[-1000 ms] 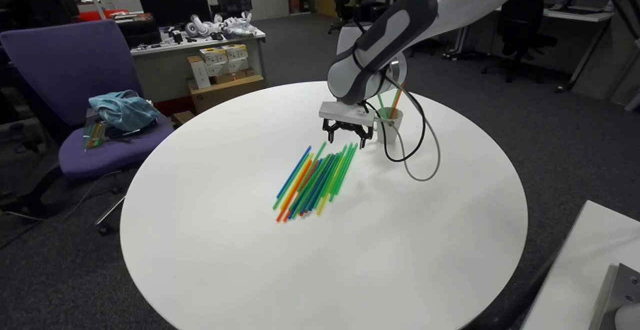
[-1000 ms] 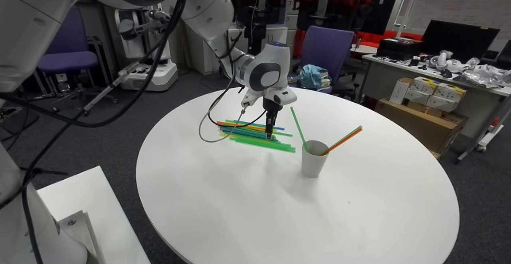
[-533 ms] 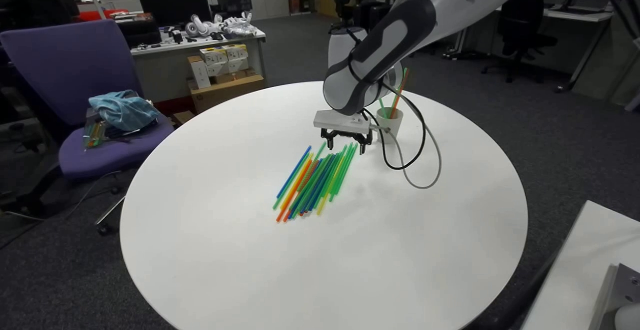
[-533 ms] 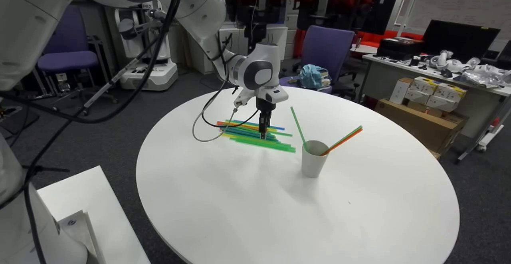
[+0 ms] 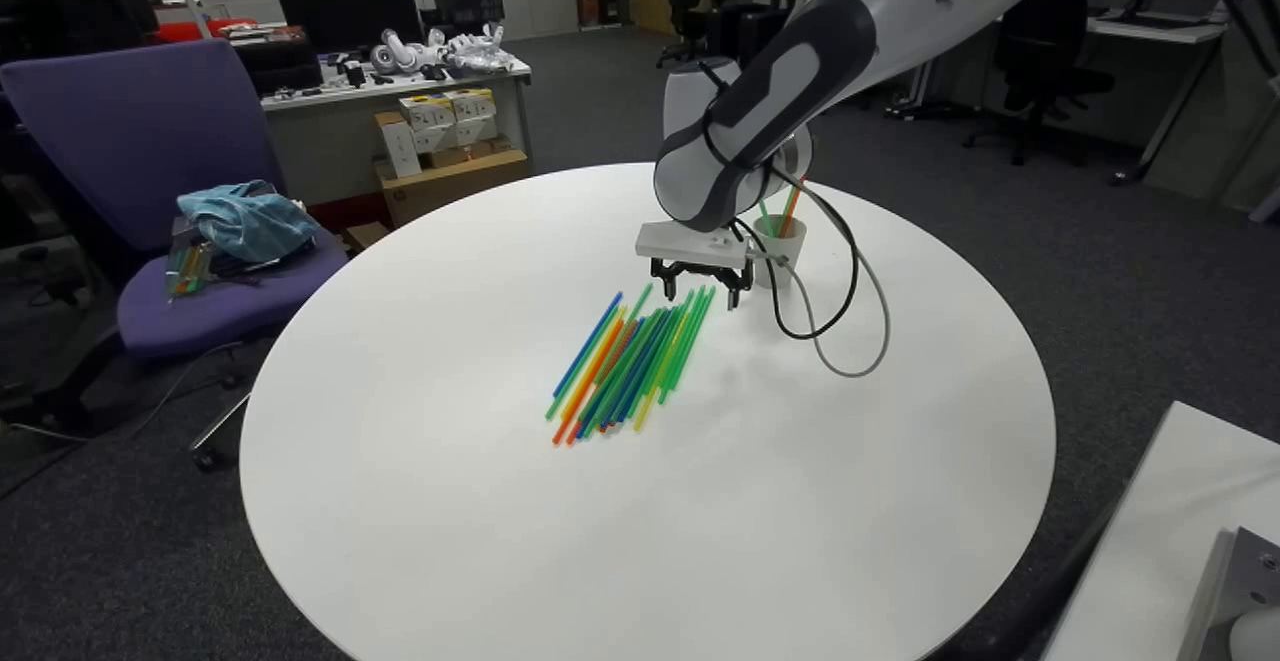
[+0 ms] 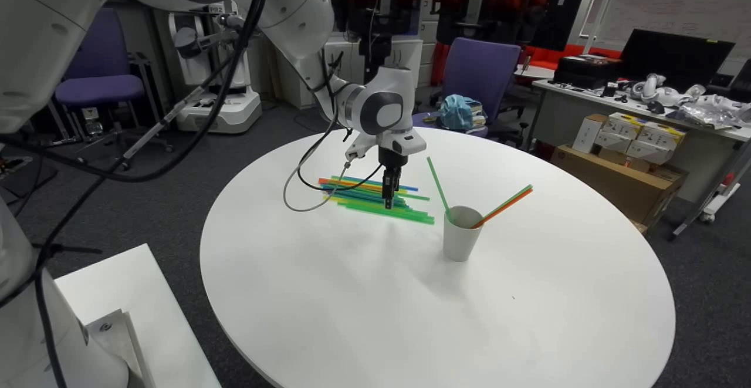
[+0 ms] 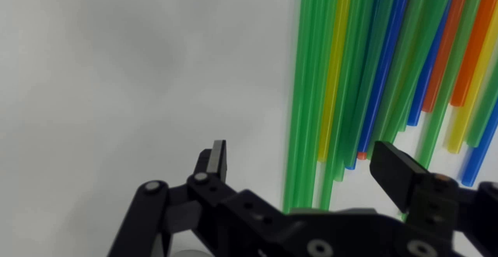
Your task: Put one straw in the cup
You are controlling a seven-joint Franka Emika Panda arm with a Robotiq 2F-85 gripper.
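Several long green straws [image 7: 297, 132] lie side by side at one edge of a straw pile; they also show in both exterior views [image 5: 690, 351] [image 6: 387, 212]. My gripper [image 7: 300, 144] is open and empty above the near ends of the pile. In the wrist view its left finger is over bare table beside the green straws, its right finger over the pile's middle. It shows in both exterior views [image 5: 702, 297] [image 6: 388, 205]. The white cup [image 6: 460, 241] stands upright beside the pile, holding green and orange straws. It is partly behind cables in an exterior view [image 5: 783, 251]. No handle is visible.
Yellow straws [image 7: 330, 105], blue straws [image 7: 379, 90] and orange straws [image 7: 476, 51] lie among the green ones. All rest on a round white table [image 6: 528, 317]. Cables [image 5: 850, 351] hang from the arm close to the cup. A purple chair [image 5: 150, 151] stands by the table.
My gripper has come down a little towards the straws and shifted slightly sideways, staying open. The straws and the cup have not moved.
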